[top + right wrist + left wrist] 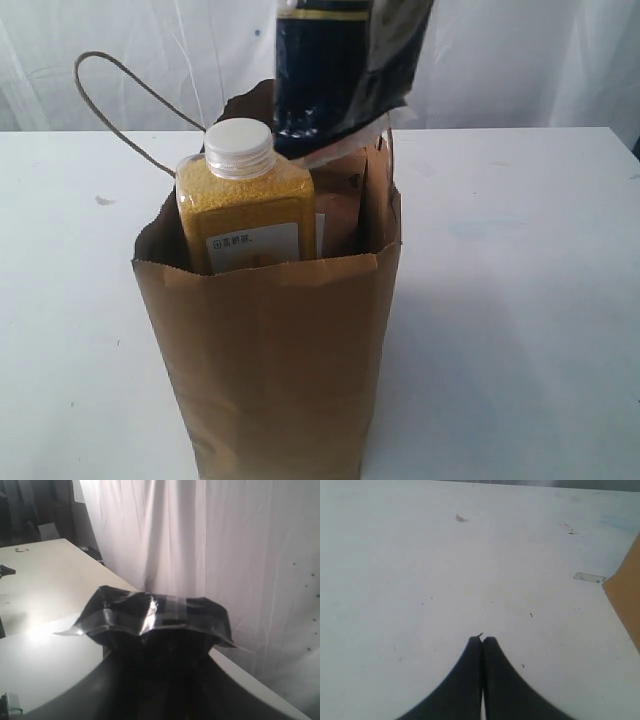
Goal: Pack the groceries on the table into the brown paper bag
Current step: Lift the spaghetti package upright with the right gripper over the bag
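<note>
Dark-blue spaghetti packet (345,70) hangs standing up, pinched by the right claw (155,655). The brown paper bag (270,370) is at 6 o'clock from it, its mouth open behind the yellow-grain bottle (245,200).

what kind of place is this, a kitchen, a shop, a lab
Most likely a lab or test bench rather than a kitchen: a plain white table, a white curtain hung behind it as a backdrop, and one brown paper bag of groceries standing on it.
</note>
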{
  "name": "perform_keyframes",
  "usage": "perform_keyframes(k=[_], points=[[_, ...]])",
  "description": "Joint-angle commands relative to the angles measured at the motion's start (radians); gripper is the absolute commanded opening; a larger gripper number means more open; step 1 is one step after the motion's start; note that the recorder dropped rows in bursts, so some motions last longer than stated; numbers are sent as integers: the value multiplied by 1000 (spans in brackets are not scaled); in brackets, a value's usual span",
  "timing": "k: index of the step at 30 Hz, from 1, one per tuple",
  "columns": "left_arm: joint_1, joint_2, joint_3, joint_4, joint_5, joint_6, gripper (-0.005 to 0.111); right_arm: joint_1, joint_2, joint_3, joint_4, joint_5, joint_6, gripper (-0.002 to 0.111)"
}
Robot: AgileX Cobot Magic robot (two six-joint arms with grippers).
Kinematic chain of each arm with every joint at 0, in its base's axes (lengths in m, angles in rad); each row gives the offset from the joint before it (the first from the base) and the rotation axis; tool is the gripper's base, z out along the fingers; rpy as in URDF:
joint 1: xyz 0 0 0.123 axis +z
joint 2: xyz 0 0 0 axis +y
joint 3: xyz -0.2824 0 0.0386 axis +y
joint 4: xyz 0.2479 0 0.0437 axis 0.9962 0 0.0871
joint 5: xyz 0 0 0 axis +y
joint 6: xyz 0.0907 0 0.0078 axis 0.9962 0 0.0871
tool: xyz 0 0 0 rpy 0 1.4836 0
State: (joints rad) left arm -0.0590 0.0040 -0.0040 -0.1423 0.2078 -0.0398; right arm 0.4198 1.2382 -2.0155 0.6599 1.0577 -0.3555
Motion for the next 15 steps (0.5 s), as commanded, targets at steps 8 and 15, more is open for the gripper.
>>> perform_keyframes(k=[8, 15], points=[[1, -4, 4, -6, 0, -5, 0, 0, 132, -103, 142, -191, -10, 0], [1, -4, 4, -6, 0, -5, 0, 0, 232, -164, 142, -224, -10, 0]])
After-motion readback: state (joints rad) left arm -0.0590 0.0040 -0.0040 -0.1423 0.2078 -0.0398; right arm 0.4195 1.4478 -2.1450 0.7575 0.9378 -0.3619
